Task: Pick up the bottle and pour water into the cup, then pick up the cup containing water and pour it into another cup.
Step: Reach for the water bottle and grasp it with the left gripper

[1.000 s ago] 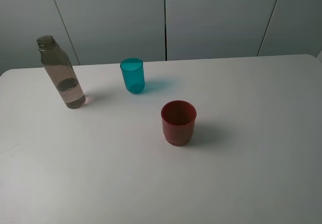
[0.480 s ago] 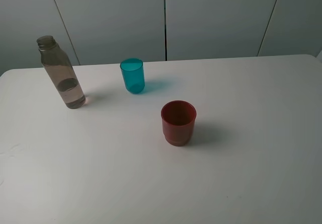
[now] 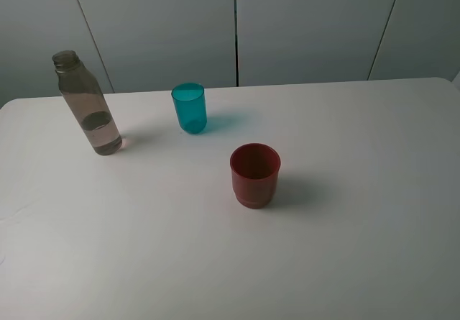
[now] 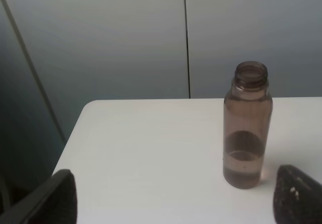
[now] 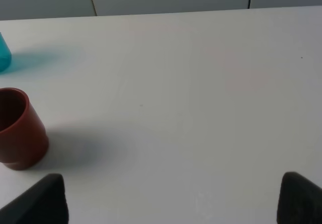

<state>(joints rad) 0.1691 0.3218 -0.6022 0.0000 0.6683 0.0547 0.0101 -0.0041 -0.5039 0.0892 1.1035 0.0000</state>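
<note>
- Firstly, at the far left of the white table (image 3: 359, 248) in the high view, the bottle (image 3: 87, 108) stands upright near the back edge, its neck open and water filling only its lower part.
- The left gripper (image 4: 176, 201) shows only in its own wrist view. Its two dark fingertips (image 4: 53, 201) are spread wide and grasp nothing. The bottle stands on the table ahead of them, untouched, closer to one fingertip than the other.
- Right of the bottle and well apart from it, the teal cup (image 3: 190, 108) stands upright, also near the back edge. I cannot tell whether it holds anything.
- Further right and nearer the camera, the red cup (image 3: 254, 175) stands upright with its mouth up, apart from the teal cup.
- The right gripper (image 5: 171, 199) also shows only in its own wrist view, with its fingertips wide apart and gripping nothing. The red cup stands off to one side ahead of it, and a sliver of the teal cup shows at the frame's border.
- Behind the table run grey wall panels (image 3: 309, 25).
</note>
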